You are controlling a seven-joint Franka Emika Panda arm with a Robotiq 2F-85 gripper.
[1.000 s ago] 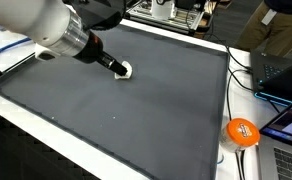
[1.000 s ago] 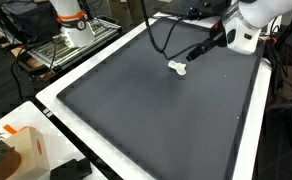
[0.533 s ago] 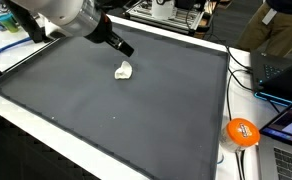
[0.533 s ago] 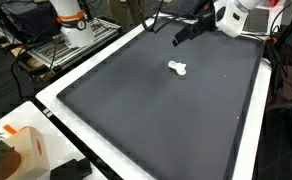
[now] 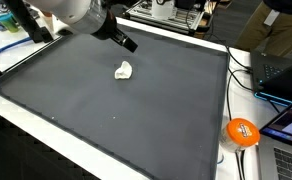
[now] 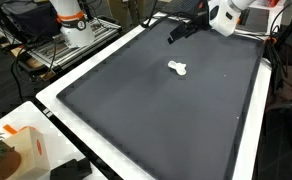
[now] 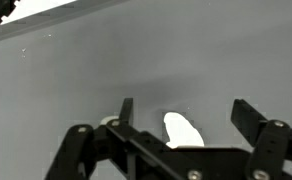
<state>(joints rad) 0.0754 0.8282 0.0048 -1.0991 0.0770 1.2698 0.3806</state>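
Note:
A small white crumpled object [image 5: 124, 70] lies on the dark grey mat [image 5: 106, 110]; it also shows in an exterior view [image 6: 177, 68] and in the wrist view [image 7: 182, 130]. My gripper [image 5: 127, 43] hangs in the air above and beyond it, clear of the mat, also seen in an exterior view [image 6: 173, 36]. In the wrist view the jaws [image 7: 182, 110] are open and empty, with the white object on the mat far below between them.
The mat lies on a white table [image 6: 56, 90]. An orange round object [image 5: 242, 131] and laptops [image 5: 281, 75] lie beside the mat. A cardboard box [image 6: 16, 150] and a second robot base [image 6: 74, 25] stand off the mat.
The gripper rose higher above the mat and drew back toward the far edge. The white object stays where it was.

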